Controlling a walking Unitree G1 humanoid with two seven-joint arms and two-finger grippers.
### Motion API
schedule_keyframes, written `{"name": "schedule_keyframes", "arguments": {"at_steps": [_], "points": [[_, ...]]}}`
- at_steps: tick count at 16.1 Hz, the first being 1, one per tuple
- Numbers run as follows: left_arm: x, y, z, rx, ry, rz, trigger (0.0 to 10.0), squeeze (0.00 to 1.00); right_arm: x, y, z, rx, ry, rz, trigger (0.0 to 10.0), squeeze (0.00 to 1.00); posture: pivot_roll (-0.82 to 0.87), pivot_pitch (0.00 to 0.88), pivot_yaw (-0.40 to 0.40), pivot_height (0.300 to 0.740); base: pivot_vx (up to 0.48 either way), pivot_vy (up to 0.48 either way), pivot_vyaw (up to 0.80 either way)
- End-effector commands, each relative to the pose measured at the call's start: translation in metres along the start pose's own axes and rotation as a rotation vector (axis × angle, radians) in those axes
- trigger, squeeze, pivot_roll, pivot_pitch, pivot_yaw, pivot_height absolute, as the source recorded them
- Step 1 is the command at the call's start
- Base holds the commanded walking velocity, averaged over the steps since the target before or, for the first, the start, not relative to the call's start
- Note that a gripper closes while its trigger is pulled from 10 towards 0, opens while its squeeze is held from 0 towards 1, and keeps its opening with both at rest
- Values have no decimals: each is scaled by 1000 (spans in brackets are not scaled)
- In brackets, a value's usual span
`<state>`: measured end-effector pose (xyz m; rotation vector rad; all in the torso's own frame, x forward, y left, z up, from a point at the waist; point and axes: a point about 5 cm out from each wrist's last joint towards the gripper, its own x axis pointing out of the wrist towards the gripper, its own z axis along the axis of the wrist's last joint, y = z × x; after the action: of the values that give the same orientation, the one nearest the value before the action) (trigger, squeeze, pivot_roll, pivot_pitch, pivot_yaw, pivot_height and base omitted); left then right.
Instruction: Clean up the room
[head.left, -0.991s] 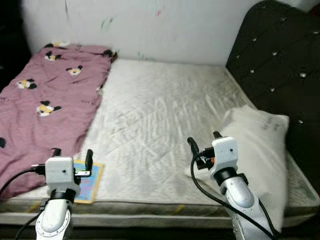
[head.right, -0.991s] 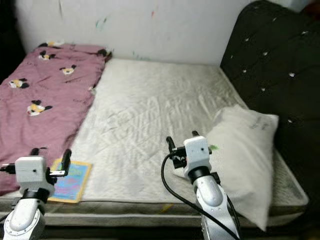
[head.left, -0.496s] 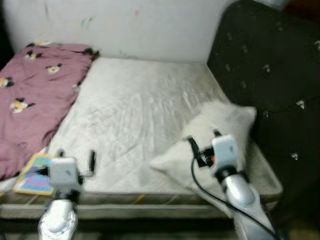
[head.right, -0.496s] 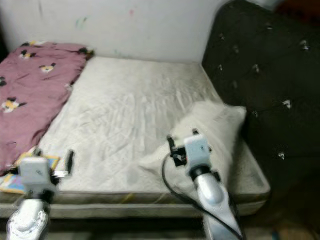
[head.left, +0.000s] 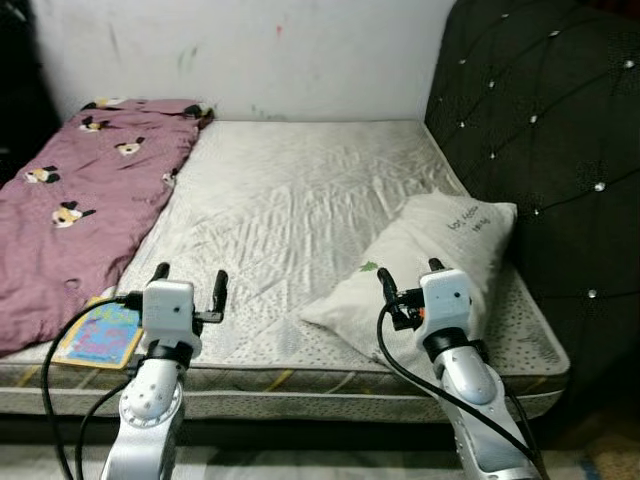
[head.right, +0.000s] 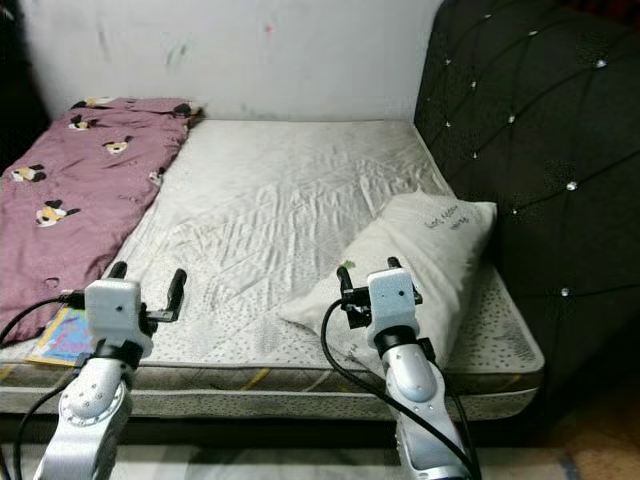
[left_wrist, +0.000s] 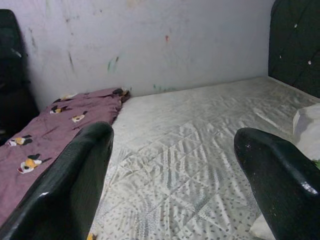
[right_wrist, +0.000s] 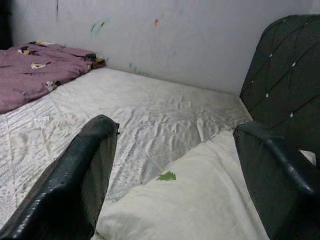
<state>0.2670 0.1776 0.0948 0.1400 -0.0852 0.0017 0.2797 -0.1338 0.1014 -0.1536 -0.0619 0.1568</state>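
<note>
I see bare mattress (head.left: 300, 200), white pillow (head.left: 440, 250) near headboard (head.left: 540, 130). Right gripper (head.left: 408, 285) spread wide, empty, over pillow; left gripper (head.left: 190, 285) likewise released beside book (head.left: 98, 337). Maroon blanket (head.left: 80, 190) left.

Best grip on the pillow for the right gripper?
Take the pillow by its near corner, which tapers to a thin point toward the mattress front edge. Come in low from the near side of the bed with the open right gripper, already just before it. The plump middle looks too thick to pinch.
</note>
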Motion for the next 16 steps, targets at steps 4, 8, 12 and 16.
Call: {"name": "schedule_keyframes", "arguments": {"at_steps": [4,8,12,16], "points": [[14,-8,3,1,-18,-51,10000,0,0,-15,1,-40,-22,-56,10000,0,-85,0,71,740,0,0,0],[15,-6,3,7,-31,-33,10000,0,9,-10,5,-36,-46,-48,10000,0,-63,0,45,740,0,0,0],[13,-3,2,-11,-27,-30,10000,0,8,-5,4,-39,-43,-12,10000,0,-52,0,19,740,0,0,0],[10,-9,5,-28,-48,-66,10000,0,9,-5,4,-44,-43,2,10000,0,-51,0,6,740,157,0,0]]}}
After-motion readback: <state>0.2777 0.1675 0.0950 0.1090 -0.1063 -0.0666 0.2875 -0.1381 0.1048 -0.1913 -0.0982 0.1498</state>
